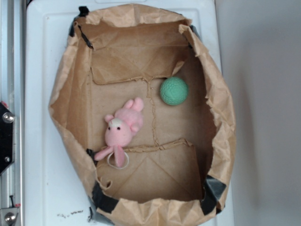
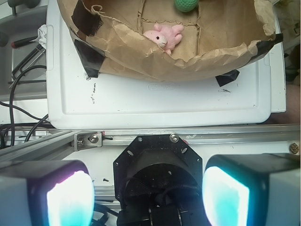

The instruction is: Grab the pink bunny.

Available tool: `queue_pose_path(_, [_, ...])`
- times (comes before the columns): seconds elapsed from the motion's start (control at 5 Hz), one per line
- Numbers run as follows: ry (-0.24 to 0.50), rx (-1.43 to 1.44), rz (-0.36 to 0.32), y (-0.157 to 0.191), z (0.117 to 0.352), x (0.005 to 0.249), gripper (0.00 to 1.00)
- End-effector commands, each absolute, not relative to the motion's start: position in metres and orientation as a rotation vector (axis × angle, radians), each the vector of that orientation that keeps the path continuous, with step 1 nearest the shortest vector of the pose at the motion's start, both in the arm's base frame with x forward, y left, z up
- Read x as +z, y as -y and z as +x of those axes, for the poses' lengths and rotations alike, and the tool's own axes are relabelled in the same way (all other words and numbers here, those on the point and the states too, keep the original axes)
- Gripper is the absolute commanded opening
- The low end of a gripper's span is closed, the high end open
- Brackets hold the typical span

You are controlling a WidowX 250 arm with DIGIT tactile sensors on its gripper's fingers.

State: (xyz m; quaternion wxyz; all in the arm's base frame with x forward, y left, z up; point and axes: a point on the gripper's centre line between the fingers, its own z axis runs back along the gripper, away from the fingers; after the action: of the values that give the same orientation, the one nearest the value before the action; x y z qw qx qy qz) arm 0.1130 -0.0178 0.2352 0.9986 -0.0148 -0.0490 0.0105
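Two views of one tabletop scene. In the wrist view the pincer [image 2: 148, 193] fills the bottom of the frame: two pale, glowing finger pads [image 2: 70, 200], one at each lower corner, stand far apart with a wide gap between them, so the pincer is released and grips nothing. Between the pads sits the black round base of the arm [image 2: 157, 172], and just beyond it a metal rail [image 2: 197, 137] runs across the frame.

Farther ahead of the pincer lies a white tray [image 2: 155, 101], and on it a crumpled brown paper bag [image 2: 155, 56] with its sides rolled down and black tape at its corners. The pink bunny [image 2: 164, 36] lies inside the bag, well apart from the pincer, straight ahead and only slightly toward its right pad, partly hidden behind the bag's near wall. A green knitted ball [image 2: 186, 4] sits beyond the bunny, cut off by the top edge.

The overhead exterior view does not show the pincer. There the pink bunny [image 1: 121, 129] lies on the bag's [image 1: 70, 94] flat floor, left of centre, its pale face with dark eyes turned up, ears drooping toward the lower edge over a thin white ring [image 1: 114, 163]. The green ball [image 1: 173, 91] rests apart from it, up and to the right. The white tray [image 1: 40, 70] shows around the bag.
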Motion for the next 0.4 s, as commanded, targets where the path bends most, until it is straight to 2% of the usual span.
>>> queue_pose_path(0.0, [0.098, 0.021, -0.03, 0.018, 0.113, 0.235, 1.0])
queue_pose_path(0.2, [0.107, 0.056, -0.027, 0.016, 0.14, 0.23, 1.0])
